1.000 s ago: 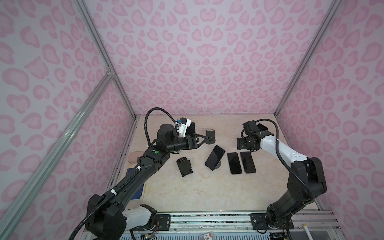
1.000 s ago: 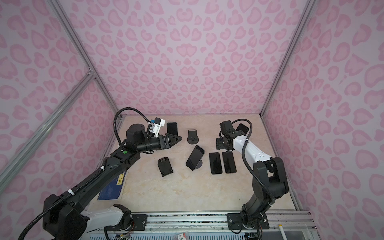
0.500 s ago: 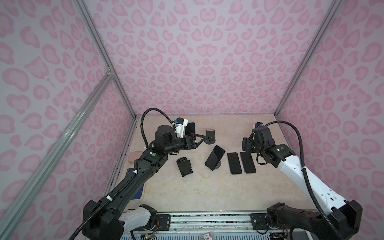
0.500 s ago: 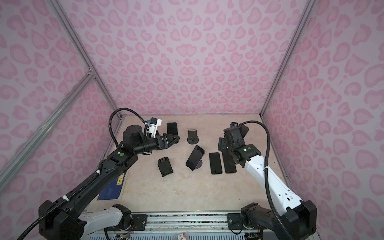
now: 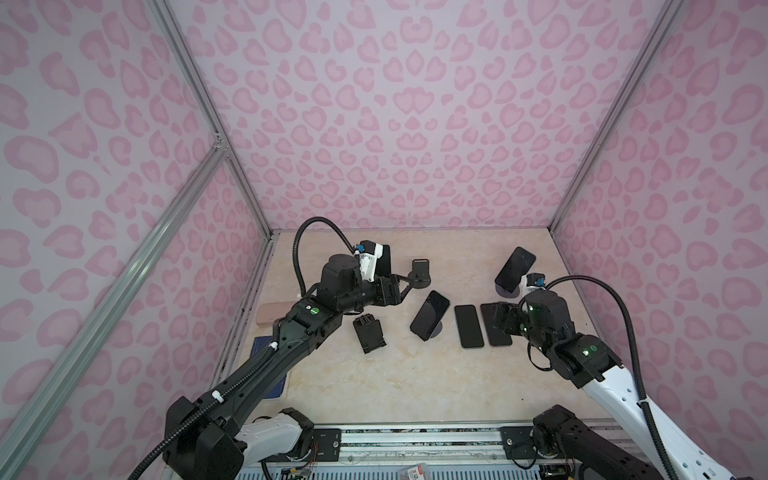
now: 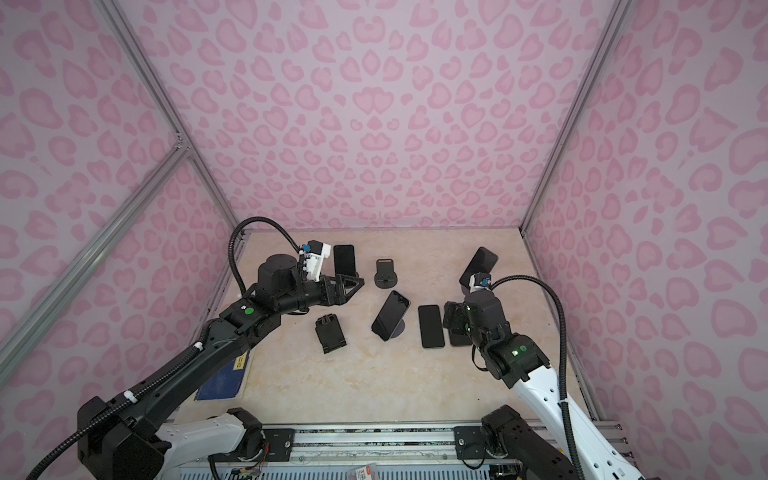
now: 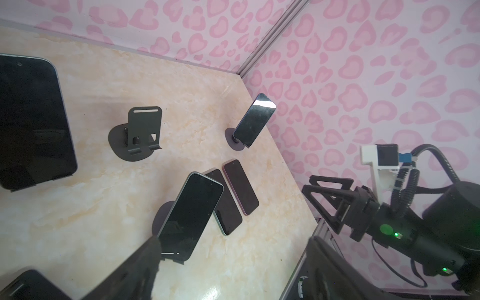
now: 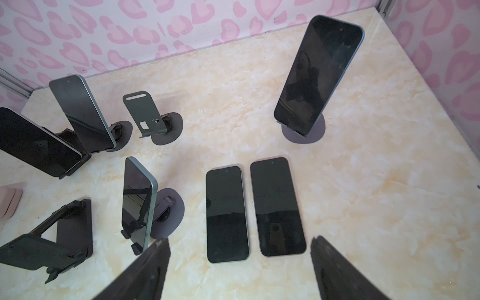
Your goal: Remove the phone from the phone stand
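Phones on their stands are where we saw them a second ago. What has changed is the right arm, which then stood folded low with its wrist reaching toward the back-right corner and now is raised higher, drawn back toward us. Nearest us, the right gripper hangs over the two flat phones that lie side by side on the counter. In the right wrist view its jaws stand wide apart with nothing between them, and we see them touching neither phone. Level with these the folded stand lies empty, and between it and the flat phones the middle phone leans on the middle stand. Just beyond, the left gripper has barely shifted: it hovers near the empty stand, a gap showing between them, and the left wrist view shows its jaws apart, gripping nothing. Farthest back, the back-left phone is propped upright behind that arm's wrist. The back-right phone, covered by the right arm a second ago, now shows in full on the back-right stand.
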`<state>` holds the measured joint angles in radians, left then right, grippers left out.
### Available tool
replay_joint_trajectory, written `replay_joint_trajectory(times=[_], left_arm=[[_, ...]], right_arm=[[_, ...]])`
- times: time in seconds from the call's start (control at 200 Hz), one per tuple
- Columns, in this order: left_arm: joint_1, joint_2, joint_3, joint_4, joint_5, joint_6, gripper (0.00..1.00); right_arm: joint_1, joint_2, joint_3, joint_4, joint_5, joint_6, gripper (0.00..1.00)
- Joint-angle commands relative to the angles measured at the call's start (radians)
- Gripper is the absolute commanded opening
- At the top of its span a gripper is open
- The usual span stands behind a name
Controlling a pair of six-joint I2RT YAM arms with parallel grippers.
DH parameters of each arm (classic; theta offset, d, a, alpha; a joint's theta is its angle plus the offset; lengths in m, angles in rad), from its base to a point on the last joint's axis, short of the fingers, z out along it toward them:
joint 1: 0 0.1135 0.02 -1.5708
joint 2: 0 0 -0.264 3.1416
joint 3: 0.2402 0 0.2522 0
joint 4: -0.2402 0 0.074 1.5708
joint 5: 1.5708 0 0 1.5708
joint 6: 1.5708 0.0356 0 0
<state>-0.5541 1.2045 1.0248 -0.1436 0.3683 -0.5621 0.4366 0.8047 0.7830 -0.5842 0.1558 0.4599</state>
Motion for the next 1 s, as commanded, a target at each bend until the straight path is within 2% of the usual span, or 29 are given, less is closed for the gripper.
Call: replay_joint_trajectory(times=[0.0, 0.085, 0.32, 0.48, 0.56, 0.77, 0.9, 1.0], left_arm=[[-0.013, 0.01, 0.014, -0.03, -0.039, 0.058, 0.91], [-0.029, 0.02, 0.017, -0.035, -0.041, 0.077, 0.91], [-0.086, 0.052, 0.041, -0.094, -0.111, 0.125, 0.9], [-0.087, 0.072, 0.07, -0.151, -0.235, 0.121, 0.9], [-0.087, 0.082, 0.101, -0.178, -0.331, 0.09, 0.9], [-0.087, 0.106, 0.238, -0.2, -0.524, -0.003, 0.91], [-0.086, 0.112, 0.281, -0.169, -0.544, 0.02, 0.92], [-0.084, 0.109, 0.241, -0.157, -0.625, 0.022, 0.95]], right_arm=[[0.002, -0.008, -0.038, -0.004, -0.044, -0.008, 0.88], [0.002, -0.014, -0.08, 0.038, -0.078, 0.01, 0.87], [-0.006, -0.043, -0.096, 0.064, -0.063, 0.017, 0.87], [-0.009, -0.034, -0.079, 0.051, -0.058, -0.003, 0.87], [-0.013, -0.04, -0.058, 0.031, -0.022, -0.003, 0.87], [-0.077, -0.034, 0.029, -0.003, 0.18, 0.043, 0.87], [-0.124, 0.009, 0.073, 0.012, 0.206, 0.054, 0.87], [-0.14, 0.06, 0.11, 0.011, 0.199, 0.054, 0.87]])
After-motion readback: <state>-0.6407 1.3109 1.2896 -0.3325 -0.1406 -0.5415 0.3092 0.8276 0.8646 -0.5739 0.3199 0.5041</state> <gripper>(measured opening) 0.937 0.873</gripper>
